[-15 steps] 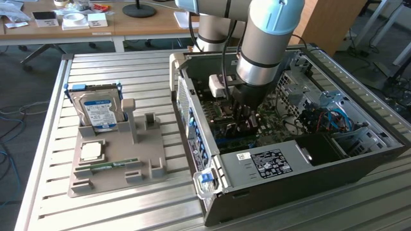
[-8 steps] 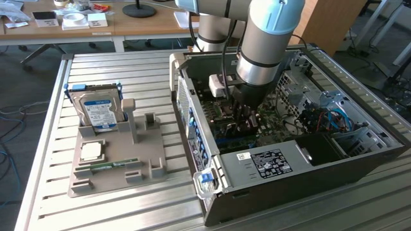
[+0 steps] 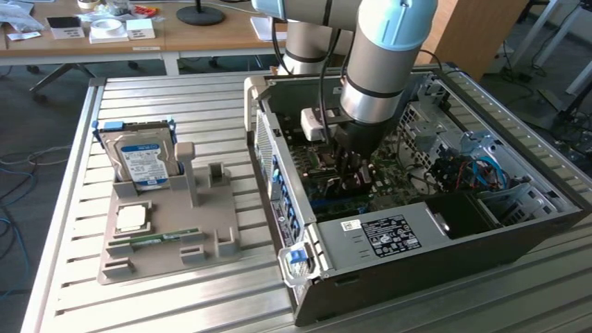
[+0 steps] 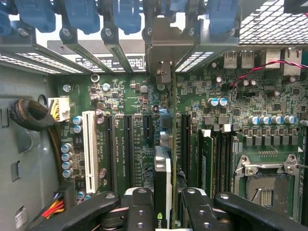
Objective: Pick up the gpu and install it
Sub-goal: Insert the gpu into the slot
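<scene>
GPU: edge-on over mobo slots, inside case; gripper fingers clamped on its faces. Prob. light, stiff, fragile; hold cooler/board faces, avoid edge contacts.

gpu edge-on, near end cropped by picture edge (tool too); seating not discernible.

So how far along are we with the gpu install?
Done: the gpu is picked up and sits inside the computer case. In hand: the hand grips it edge-on over the motherboard slots, with its bracket end toward the rear openings. Left: I cannot tell whether the card is seated in a slot, and the hand has not let go.
</scene>
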